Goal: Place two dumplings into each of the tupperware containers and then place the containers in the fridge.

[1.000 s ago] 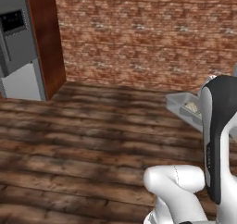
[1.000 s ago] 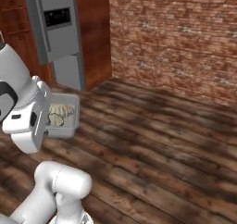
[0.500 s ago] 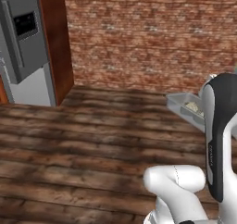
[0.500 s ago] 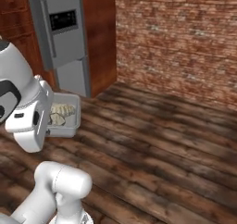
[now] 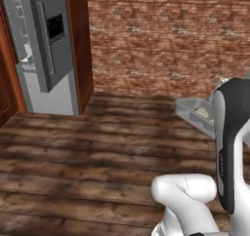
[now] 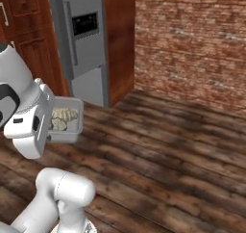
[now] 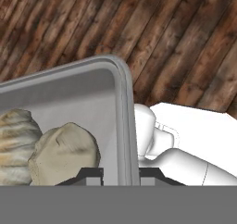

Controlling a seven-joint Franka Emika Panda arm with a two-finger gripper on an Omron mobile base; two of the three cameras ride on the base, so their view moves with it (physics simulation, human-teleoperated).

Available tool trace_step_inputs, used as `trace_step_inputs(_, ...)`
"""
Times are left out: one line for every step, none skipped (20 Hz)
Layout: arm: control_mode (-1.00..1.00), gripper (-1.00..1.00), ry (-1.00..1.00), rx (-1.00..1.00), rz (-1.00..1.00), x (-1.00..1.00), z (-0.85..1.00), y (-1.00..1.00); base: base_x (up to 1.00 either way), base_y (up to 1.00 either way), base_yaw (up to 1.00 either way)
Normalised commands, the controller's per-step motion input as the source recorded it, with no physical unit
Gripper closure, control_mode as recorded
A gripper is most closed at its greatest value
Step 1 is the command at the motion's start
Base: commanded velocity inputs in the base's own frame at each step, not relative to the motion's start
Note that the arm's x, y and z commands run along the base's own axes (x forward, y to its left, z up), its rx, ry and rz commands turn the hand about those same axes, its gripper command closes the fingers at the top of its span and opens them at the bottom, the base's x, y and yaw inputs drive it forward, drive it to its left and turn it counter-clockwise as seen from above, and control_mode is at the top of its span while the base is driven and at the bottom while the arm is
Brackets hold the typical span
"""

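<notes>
Brick wall, wood floor; gripper [image 7: 121, 174] clamped on container [image 6: 67, 120] rim, dumplings [image 6: 62, 117] inside. Step: carry to fridge [image 6: 89, 39]; door looks partly open.

I see two dumplings [image 7: 51, 151] lying side by side in the container [image 7: 121, 102], which is up in the air over the floor [image 6: 173, 150]. My fingers [image 7: 124, 173] sit on its rim (one each side). The fridge [image 6: 84, 39] stands ahead, left of the wall [image 6: 192, 39].

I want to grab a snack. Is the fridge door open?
Yes, partly; the fridge shows its grey door angled and ajar, with the dark panel facing out.
</notes>
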Motion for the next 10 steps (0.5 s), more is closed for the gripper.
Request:
trace_step_inputs(1.00, 1.00, 0.00, 0.00, 0.00, 0.00, 0.00, 0.00, 0.58, 0.80, -0.07)
trace_step_inputs(1.00, 1.00, 0.00, 0.00, 0.00, 0.00, 0.00, 0.00, 0.59, 0.81, -0.07)
trace_step_inputs(1.00, 1.00, 0.00, 0.00, 0.00, 0.00, 0.00, 0.00, 0.59, 0.81, -0.07)
trace_step_inputs(1.00, 1.00, 0.00, 0.00, 0.00, 0.00, 0.00, 0.00, 0.61, 0.78, -0.07)
trace_step_inputs(1.00, 1.00, 0.00, 0.00, 0.00, 0.00, 0.00, 0.00, 0.63, 0.72, -0.07)
trace_step_inputs(1.00, 1.00, 0.00, 0.00, 0.00, 0.00, 0.00, 0.00, 0.65, 0.72, -0.07)
trace_step_inputs(1.00, 1.00, 0.00, 0.00, 0.00, 0.00, 0.00, 0.00, 0.64, 0.71, -0.08)
trace_step_inputs(1.00, 1.00, 0.00, 0.00, 0.00, 0.00, 0.00, 0.00, 0.64, 0.68, -0.07)
trace_step_inputs(1.00, 1.00, 0.00, 0.00, 0.00, 0.00, 0.00, 0.00, 0.62, 0.71, -0.07)
trace_step_inputs(1.00, 1.00, 0.00, 0.00, 0.00, 0.00, 0.00, 0.00, 0.59, 0.73, -0.08)
